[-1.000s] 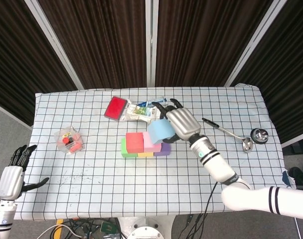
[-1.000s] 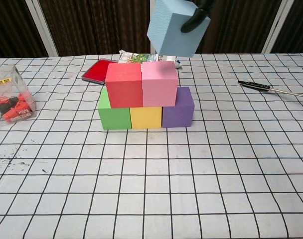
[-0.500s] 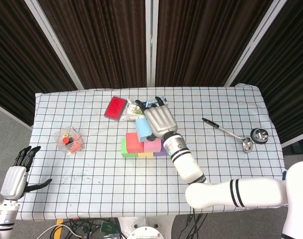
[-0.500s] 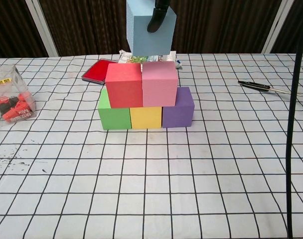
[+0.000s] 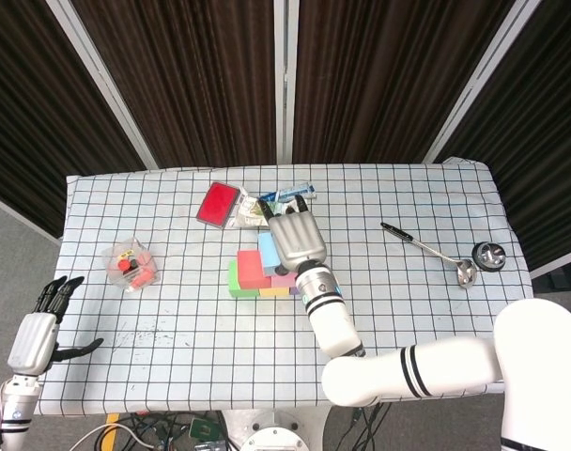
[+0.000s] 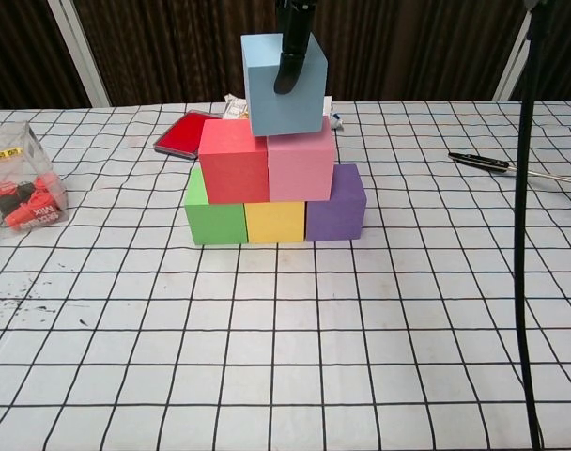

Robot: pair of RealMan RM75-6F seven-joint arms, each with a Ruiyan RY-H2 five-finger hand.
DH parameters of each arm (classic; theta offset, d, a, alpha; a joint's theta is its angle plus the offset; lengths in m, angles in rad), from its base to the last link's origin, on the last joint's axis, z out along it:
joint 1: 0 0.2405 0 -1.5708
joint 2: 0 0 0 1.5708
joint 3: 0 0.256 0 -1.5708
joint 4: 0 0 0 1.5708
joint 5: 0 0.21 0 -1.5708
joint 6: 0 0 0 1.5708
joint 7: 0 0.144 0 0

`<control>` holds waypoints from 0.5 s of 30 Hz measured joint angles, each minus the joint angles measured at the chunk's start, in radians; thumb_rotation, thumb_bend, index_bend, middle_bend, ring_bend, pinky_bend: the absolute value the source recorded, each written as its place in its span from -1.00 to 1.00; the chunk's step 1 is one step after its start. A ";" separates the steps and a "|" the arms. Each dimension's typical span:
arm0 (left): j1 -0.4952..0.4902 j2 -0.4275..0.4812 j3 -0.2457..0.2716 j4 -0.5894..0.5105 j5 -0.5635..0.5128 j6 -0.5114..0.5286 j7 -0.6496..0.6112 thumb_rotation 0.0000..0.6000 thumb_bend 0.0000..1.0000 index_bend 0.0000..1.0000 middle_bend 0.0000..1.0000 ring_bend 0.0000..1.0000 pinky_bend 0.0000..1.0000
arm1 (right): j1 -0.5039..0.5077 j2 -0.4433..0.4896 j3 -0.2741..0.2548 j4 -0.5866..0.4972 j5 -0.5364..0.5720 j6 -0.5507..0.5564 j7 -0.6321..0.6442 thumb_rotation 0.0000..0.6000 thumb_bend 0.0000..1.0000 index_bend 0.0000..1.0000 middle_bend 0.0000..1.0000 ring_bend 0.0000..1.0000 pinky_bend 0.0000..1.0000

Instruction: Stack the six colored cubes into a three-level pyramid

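The green (image 6: 213,214), yellow (image 6: 274,221) and purple (image 6: 337,207) cubes form a row on the table. On top of them stand the red cube (image 6: 234,162) and the pink cube (image 6: 301,162). My right hand (image 5: 296,240) grips the light blue cube (image 6: 284,85) from above, and one dark finger (image 6: 293,52) lies down its front face. The blue cube, slightly tilted, sits over the seam between red and pink, with its lower edge at their tops. In the head view the hand hides most of the blue cube (image 5: 267,252). My left hand (image 5: 32,340) hangs open off the table's front left corner.
Behind the stack lie a red flat case (image 6: 182,133) and some snack packets (image 5: 253,211). At the left stands a clear box (image 6: 18,188) of small red items. A ladle (image 5: 459,268) and a metal cup (image 5: 487,256) lie at the right. A dark cable (image 6: 525,235) hangs at the chest view's right.
My right hand carried the blue cube leftward and down, from above the pink cube's right side to the red-pink seam. The left hand stayed low at the left.
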 measured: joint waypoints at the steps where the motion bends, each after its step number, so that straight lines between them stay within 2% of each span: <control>1: 0.000 0.000 0.000 -0.001 0.000 -0.001 0.000 1.00 -1.00 -0.85 -0.80 -1.00 -0.94 | 0.000 -0.005 0.001 0.003 -0.004 0.003 -0.001 1.00 -0.82 -1.00 0.37 -0.50 -1.00; 15: 0.001 0.003 0.000 0.007 -0.011 -0.008 -0.026 1.00 -1.00 -0.85 -0.80 -1.00 -0.94 | 0.009 -0.076 0.031 0.041 -0.020 0.031 -0.026 1.00 -0.81 -1.00 0.37 -0.50 -1.00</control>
